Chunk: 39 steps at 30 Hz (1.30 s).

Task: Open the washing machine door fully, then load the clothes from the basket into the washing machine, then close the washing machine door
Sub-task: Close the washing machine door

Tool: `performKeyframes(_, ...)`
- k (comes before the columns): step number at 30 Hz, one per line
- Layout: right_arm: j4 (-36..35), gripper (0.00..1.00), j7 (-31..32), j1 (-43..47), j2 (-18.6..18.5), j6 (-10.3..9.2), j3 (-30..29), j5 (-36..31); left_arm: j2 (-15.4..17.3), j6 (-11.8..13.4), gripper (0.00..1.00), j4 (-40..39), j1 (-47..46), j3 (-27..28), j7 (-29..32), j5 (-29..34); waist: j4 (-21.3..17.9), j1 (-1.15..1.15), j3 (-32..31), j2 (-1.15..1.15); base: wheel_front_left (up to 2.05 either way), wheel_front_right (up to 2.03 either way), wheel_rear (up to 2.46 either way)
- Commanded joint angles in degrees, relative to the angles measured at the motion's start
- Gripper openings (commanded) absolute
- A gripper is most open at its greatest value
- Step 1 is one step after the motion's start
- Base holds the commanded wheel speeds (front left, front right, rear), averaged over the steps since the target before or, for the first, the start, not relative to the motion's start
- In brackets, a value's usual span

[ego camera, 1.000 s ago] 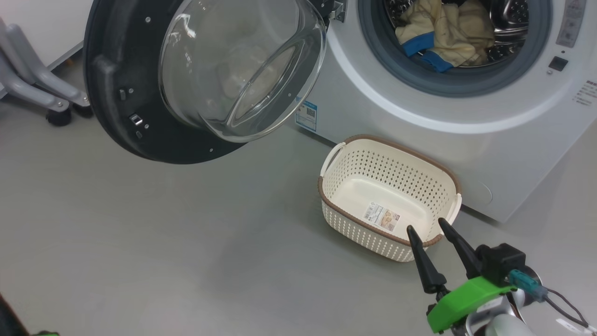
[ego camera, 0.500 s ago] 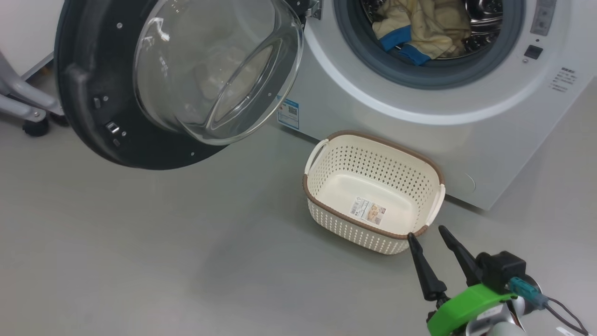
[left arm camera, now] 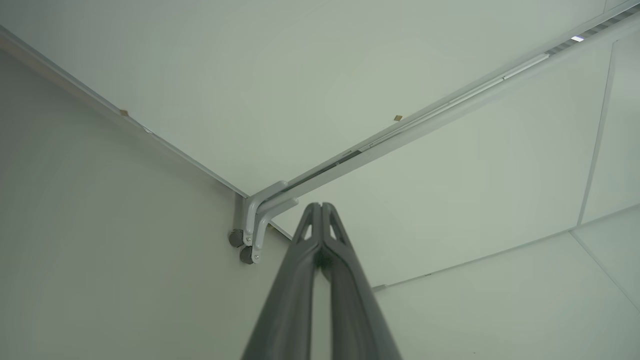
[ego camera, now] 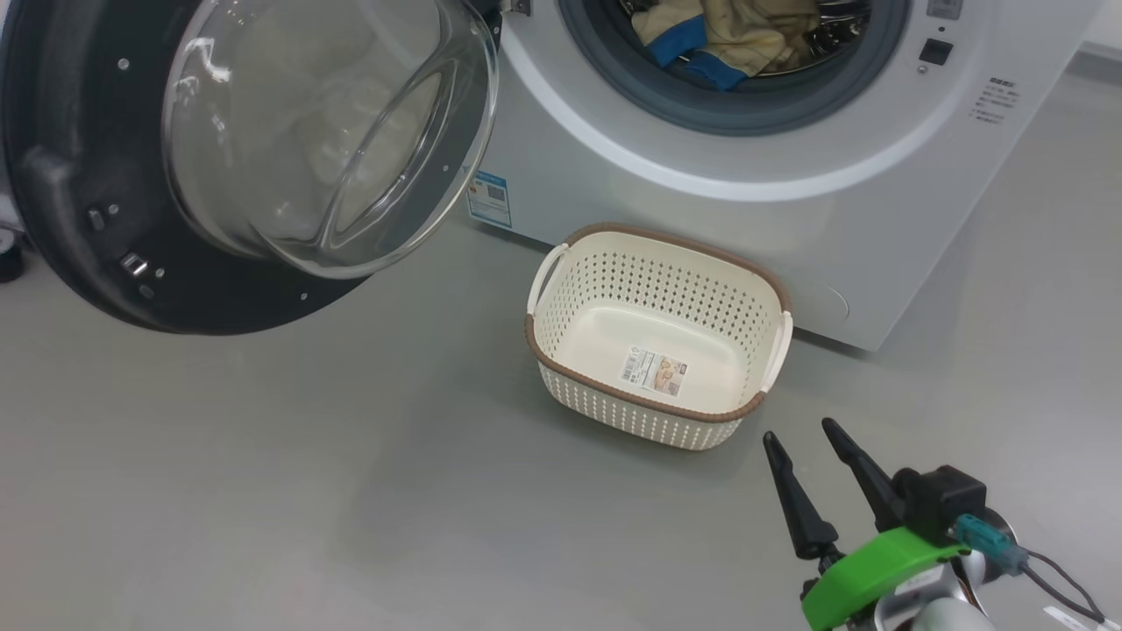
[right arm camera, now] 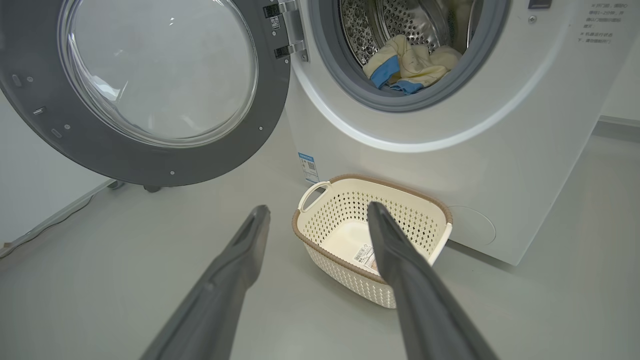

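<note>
A: Clothes (ego camera: pixel 745 39)?
B: In the washing machine (ego camera: pixel 701 202) drum, top centre. Washing machine door (ego camera: pixel 53 219) stands wide open, upper left.
A: Basket (ego camera: pixel 631 294)?
B: Centre, on the floor (ego camera: pixel 351 482) just before the machine (label sticker (ego camera: pixel 654 372) on its bare bottom).
A: Claws?
B: Right gripper (ego camera: pixel 799 431) spread, lower right; left gripper (left arm camera: pixel 318 206) pressed together.

Grey floor (ego camera: pixel 263 482); a grey frame leg (left arm camera: pixel 256 212) on dark castors (left arm camera: pixel 235 238), perhaps a cart's.
</note>
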Motion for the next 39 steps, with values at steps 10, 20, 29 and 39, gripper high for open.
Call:
performKeyframes(10,-1.45,1.0,-0.55,-3.75,-1.57,0.09,1.83,-0.25,4.55,5.38,0.0,-1.71,-8.59,-1.13,5.33,-2.14,-2.95,0.0,2.0,0.0,0.0,0.0,0.0)
performKeyframes(20,-1.38,1.0,-0.55,-4.85,-2.64,0.09,2.19,-0.37,1.16,13.28,0.0,-10.39,-9.13,-0.26,9.66,-4.98,-6.48,0.0,4.67,0.0,0.0,0.0,0.0)
performKeyframes(29,-1.54,1.0,-0.55,-5.99,-3.42,0.09,2.11,-0.51,-1.7,19.25,0.0,-18.21,-8.11,1.35,13.6,-8.0,-9.22,0.0,7.24,0.0,0.0,0.0,0.0)
performKeyframes(39,-1.6,1.0,-0.55,-7.27,-4.43,0.09,2.65,-0.5,-1.09,20.69,0.0,-15.55,-9.51,2.1,14.43,-9.07,-11.53,0.0,9.26,0.0,0.0,0.0,0.0)
